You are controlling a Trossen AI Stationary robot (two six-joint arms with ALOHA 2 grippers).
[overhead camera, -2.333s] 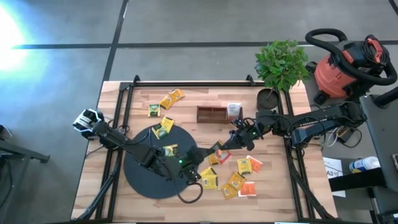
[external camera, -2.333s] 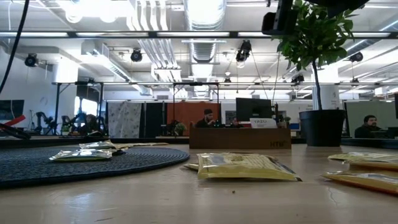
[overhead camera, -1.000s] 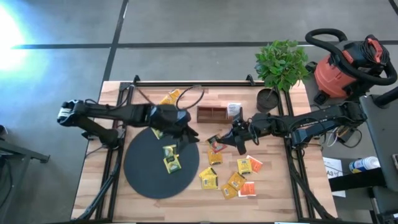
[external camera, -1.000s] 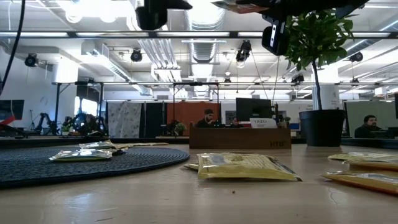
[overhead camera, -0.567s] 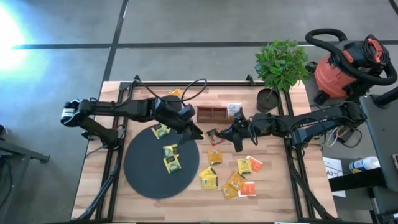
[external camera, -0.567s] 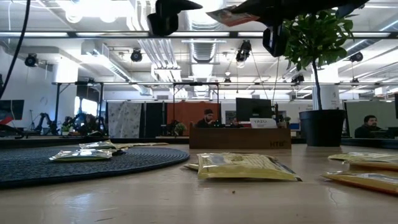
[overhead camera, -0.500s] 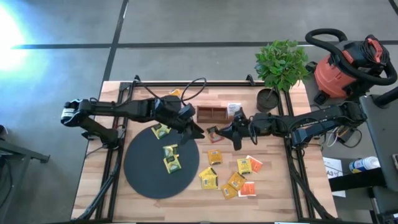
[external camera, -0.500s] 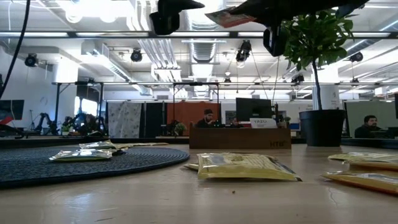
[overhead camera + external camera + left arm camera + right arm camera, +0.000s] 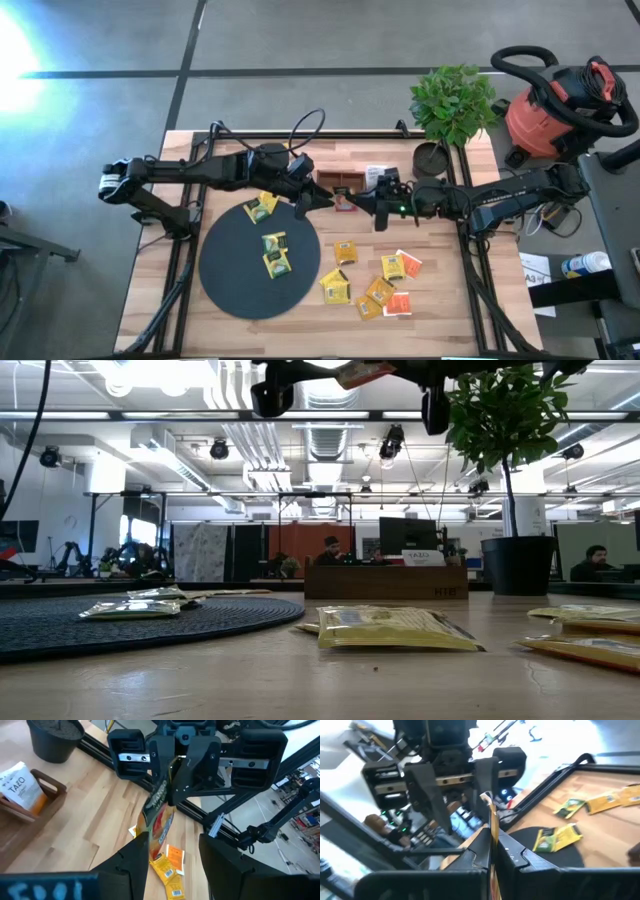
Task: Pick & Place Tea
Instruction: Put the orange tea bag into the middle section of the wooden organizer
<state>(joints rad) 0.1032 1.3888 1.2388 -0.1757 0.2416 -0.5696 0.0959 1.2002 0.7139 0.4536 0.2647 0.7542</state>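
Note:
My right gripper (image 9: 354, 203) is shut on an orange-red tea sachet (image 9: 159, 817) above the table, just in front of the brown wooden tray (image 9: 338, 182). My left gripper (image 9: 175, 845) faces it, open, with its fingers on either side of the sachet's free end. Whether a finger touches the sachet I cannot tell. The black disc (image 9: 235, 285) lies at the near left, with four yellow sachets (image 9: 272, 254) flat on it. Several more sachets (image 9: 370, 280) lie flat on the wood to the right of the disc. My right gripper pinches one end of the orange-red sachet (image 9: 169, 779) between its two fingers. The fingers come about level from the table's right. The sachet sticks out toward my left gripper, edge-on in the right wrist view (image 9: 493, 817), and is lifted clear of the table.
A white tea card (image 9: 376, 177) stands in the tray's right end. A potted plant (image 9: 452, 105) stands at the far right corner. Black rails (image 9: 310, 133) run along the table's far edge and sides. A red vacuum (image 9: 555, 105) stands beyond the table's right edge.
My right gripper has carried the orange-red sachet toward the far edge and turned from a downward slant to about level, still shut on it. My left gripper has swung from above the disc toward the table's far edge, open, until its fingers flank the sachet's free end.

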